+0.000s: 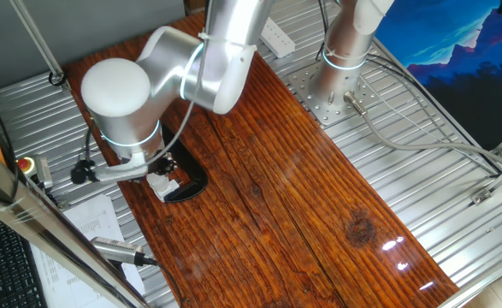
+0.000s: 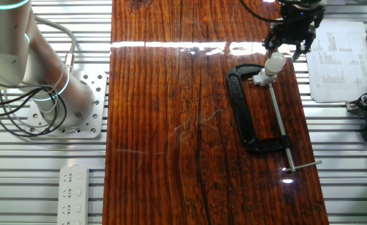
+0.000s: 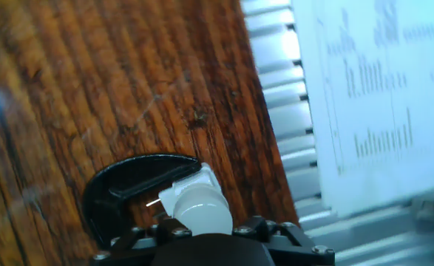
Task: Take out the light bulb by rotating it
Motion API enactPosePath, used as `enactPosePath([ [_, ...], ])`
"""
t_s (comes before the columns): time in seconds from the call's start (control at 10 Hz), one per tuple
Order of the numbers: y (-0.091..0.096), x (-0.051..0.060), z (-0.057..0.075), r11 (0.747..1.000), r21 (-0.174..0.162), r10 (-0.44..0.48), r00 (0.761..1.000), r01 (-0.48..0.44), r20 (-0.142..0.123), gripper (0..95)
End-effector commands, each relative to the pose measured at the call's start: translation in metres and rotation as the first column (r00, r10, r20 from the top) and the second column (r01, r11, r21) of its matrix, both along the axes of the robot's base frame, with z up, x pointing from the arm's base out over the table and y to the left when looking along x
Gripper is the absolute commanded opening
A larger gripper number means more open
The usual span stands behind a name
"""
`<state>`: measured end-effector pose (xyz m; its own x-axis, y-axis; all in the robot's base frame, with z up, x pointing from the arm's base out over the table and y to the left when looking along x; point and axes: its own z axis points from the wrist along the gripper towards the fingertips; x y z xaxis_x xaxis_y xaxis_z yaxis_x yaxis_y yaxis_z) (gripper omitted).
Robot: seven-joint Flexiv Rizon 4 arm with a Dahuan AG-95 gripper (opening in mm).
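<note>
Black iron C-clamp [image 2: 253,119] lies on the dark striped wooden tabletop [image 2: 170,125], its silver screw rod [image 2: 281,128] running along the right side. Printed white paper sheet [image 2: 339,59] sits just beside, on the metal slats. My black two-finger gripper [image 2: 289,45] hovers right over the small white dome-ended light bulb [image 2: 274,64] held at the clamp's top end; fingers [image 2: 303,47] spread apart, gripping nothing, contact unclear.
</note>
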<state>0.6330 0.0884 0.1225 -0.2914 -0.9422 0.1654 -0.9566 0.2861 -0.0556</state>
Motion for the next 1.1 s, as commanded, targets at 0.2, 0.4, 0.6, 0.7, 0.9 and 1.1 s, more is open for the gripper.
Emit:
enactPosePath([
  [0.2, -0.0091, -0.0118, -0.0040, 0.979, 0.041, -0.197, 0.980, 0.197, -0.008, 38.0],
  [0.4, -0.0089, -0.0134, -0.0018, 0.975, 0.059, -0.215, 0.977, 0.215, -0.016, 38.0],
  [0.6, -0.0061, -0.0155, 0.0042, 0.962, 0.104, -0.249, 0.968, 0.252, -0.040, 57.0],
  [0.7, -0.0061, -0.0157, 0.0044, 0.958, 0.115, -0.260, 0.965, 0.263, -0.043, 76.0],
  [0.9, -0.0062, -0.0153, 0.0035, 0.948, 0.113, -0.295, 0.955, 0.297, -0.034, 76.0],
  [1.1, -0.0064, -0.0126, -0.0008, 0.941, 0.116, -0.317, 0.948, 0.318, -0.021, 57.0],
])
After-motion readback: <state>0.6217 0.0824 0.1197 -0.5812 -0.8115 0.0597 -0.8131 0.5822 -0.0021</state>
